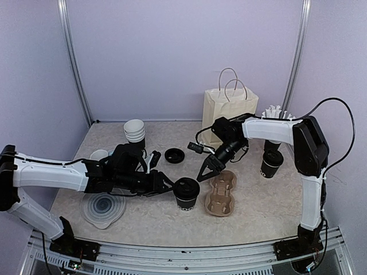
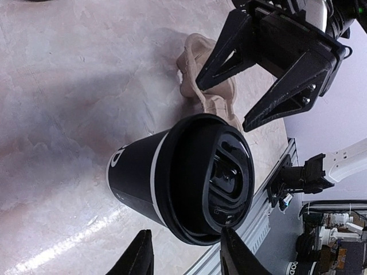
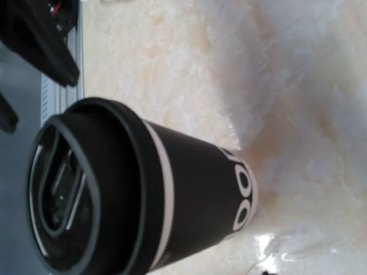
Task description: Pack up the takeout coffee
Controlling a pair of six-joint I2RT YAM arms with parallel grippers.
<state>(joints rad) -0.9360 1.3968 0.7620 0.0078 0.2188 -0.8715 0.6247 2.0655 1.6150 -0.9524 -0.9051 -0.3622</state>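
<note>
Left gripper (image 1: 169,187) spread, its fingers cropped below the tips, contact with the lidded cup (image 2: 183,183) between them unclear; right gripper (image 2: 222,106) spread beyond, half-hiding the carrier tray (image 2: 194,54)

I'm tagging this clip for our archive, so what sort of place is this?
Probably a robot test cell staged as a takeout coffee counter: bare walls, arms mounted on a metal rail, a lidded cup, pulp carrier tray, paper bag.

The left arm (image 1: 51,175) and right arm (image 1: 269,130) have white shells, black joints and black triangular fingers (image 2: 232,26). A thin black cable (image 1: 332,99) loops beside the paper bag (image 1: 223,109).
</note>
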